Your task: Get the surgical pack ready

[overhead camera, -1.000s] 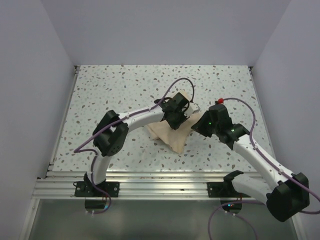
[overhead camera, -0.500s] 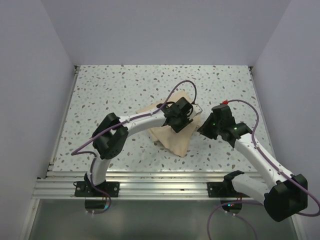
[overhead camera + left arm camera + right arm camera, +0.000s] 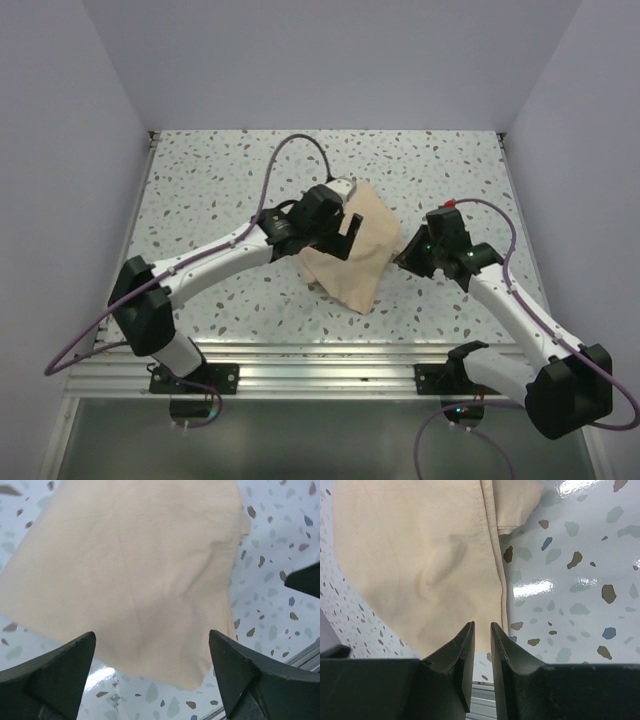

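Observation:
The surgical pack is a folded beige cloth bundle [image 3: 358, 262] lying mid-table; no tray, instruments or gauze show. In the left wrist view the cloth [image 3: 135, 565] lies flat below my left gripper [image 3: 152, 636]. Its jaws stand wide open and empty. From above, the left gripper [image 3: 349, 231] hovers over the bundle's left part. My right gripper [image 3: 402, 256] sits at the bundle's right edge. In the right wrist view the right gripper [image 3: 482, 626] has its jaws a narrow slit apart with nothing between them. A hemmed cloth edge [image 3: 492, 555] runs just beyond its tips.
Speckled tabletop [image 3: 220, 180] surrounds the bundle, with walls on three sides. An aluminium rail [image 3: 300, 356] runs along the near edge. Purple cables loop above both arms. A dark part of the right gripper [image 3: 306, 580] shows at the left wrist view's right edge.
My left gripper has opened and let go of the cloth, and it has drawn back to the left. The cloth now lies flat over the bundle. The right arm has barely moved.

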`<state>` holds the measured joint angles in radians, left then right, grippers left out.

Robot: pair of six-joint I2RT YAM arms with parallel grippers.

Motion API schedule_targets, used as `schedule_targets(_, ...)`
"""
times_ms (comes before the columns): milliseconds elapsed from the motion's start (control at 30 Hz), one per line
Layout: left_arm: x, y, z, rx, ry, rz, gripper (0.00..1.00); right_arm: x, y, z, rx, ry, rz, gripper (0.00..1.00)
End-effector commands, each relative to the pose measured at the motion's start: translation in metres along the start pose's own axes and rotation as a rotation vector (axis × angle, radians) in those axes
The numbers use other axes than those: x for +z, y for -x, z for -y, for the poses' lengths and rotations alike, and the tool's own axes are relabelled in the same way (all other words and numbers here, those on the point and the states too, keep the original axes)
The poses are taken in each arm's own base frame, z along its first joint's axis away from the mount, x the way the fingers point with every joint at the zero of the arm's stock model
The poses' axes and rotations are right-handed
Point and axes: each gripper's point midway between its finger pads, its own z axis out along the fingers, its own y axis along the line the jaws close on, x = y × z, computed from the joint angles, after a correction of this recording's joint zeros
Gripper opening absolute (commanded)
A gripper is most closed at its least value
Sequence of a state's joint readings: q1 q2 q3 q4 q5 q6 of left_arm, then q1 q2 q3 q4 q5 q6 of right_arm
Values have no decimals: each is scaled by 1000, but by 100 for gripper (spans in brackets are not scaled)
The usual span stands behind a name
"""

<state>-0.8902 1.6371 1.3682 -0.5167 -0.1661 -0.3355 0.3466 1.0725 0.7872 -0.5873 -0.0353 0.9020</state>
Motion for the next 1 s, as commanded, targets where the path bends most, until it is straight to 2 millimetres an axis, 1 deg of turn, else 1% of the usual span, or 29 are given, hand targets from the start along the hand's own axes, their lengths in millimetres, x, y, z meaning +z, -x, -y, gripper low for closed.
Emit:
schedule_targets(0,-17,-4,-68,-426,204,76,100,-3,8,-17,-22,58,8,24)
schedule_targets(33,-19,-9,-78,-481,226,65,100,-3,8,-17,-26,59,5,24)
schedule_targets(67,-21,-12,-94,-542,252,58,100,-3,8,-18,-31,60,4,24)
schedule_targets(133,-19,-24,-103,-632,275,23,100,-2,7,-20,-34,62,-8,24)
schedule_targets(167,-18,-28,-112,-665,305,10,100,-2,7,-21,-34,66,-11,24)
schedule_targets(233,-21,-40,-123,-726,378,-7,100,-2,9,-24,-36,73,-11,24)
schedule_targets(267,-23,-39,-127,-746,385,8,100,-1,9,-25,-38,73,-15,24)
schedule_targets(300,-22,-37,-127,-763,377,25,100,-3,10,-29,-43,84,-13,24)
schedule_targets(333,-20,-45,-128,-773,367,23,100,-2,10,-30,-43,85,-19,24)
schedule_targets(367,-22,-41,-129,-790,351,47,100,0,9,-29,-44,82,-25,24)
schedule_targets(467,-16,-40,-131,-839,311,61,100,3,4,-30,-39,94,-47,23)
schedule_targets(500,-13,-41,-132,-856,314,54,99,4,1,-27,-36,88,-54,23)
schedule_targets(533,-11,-42,-133,-871,325,39,97,4,-1,-26,-34,87,-56,23)
schedule_targets(567,-5,-58,-135,-880,361,-23,94,4,-1,-25,-34,88,-56,23)
schedule_targets(600,-2,-57,-136,-907,371,-32,89,6,-4,-22,-33,82,-60,23)
schedule_targets(633,6,-64,-137,-913,386,-63,81,5,-4,-22,-35,83,-59,23)
schedule_targets(667,8,-67,-136,-926,393,-77,76,5,-5,-21,-35,83,-59,23)
schedule_targets(733,14,-64,-134,-952,380,-74,67,5,-5,-20,-36,79,-62,23)
schedule_targets(800,20,-61,-130,-969,360,-77,66,5,-6,-20,-36,78,-63,23)
schedule_targets(867,23,-62,-130,-985,363,-81,65,5,-6,-20,-39,79,-64,23)
schedule_targets(933,27,-68,-130,-1003,376,-98,64,5,-6,-20,-41,77,-64,23)
schedule_targets(967,29,-66,-129,-1004,368,-90,64,4,-6,-20,-41,79,-66,23)
